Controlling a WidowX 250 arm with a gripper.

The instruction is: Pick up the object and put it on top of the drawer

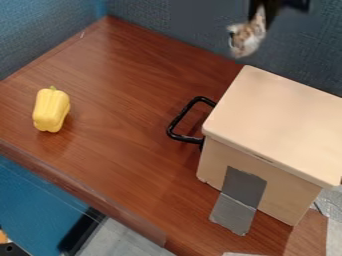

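With a mottled white-and-brown toy (246, 40) held in the gripper (266, 12) at 1 o'clock, the pick-up is judged done, but placement atop the beige drawer (280, 117) at 3 o'clock and release are left, the yellow bell pepper (51, 110) at 9 o'clock untouched.

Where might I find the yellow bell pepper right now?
In the camera view, the pepper sits at far left on the brown wooden table, left of the black drawer handle.
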